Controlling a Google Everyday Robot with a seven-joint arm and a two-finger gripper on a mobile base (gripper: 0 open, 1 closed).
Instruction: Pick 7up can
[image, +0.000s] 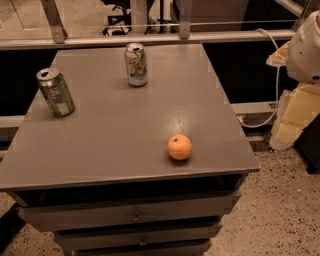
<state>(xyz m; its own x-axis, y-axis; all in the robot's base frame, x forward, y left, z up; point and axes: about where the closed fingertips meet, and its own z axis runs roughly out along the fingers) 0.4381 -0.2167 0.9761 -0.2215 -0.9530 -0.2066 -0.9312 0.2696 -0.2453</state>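
Observation:
The 7up can (136, 64) is pale silver-white with faint green and red markings and a silver top. It stands upright near the far edge of the grey table (115, 135), left of the middle. The gripper is in view at the right edge. A white rounded part of the arm (307, 47) shows at the upper right edge, off the table and well to the right of the can.
A darker green can (55, 92) stands upright near the table's left edge. An orange (179, 147) lies near the front right. Drawers (135, 215) sit under the tabletop. The gripper's pale yellow fingers (295, 117) and a white cable (275, 85) are on the right. A rail (150, 40) runs behind.

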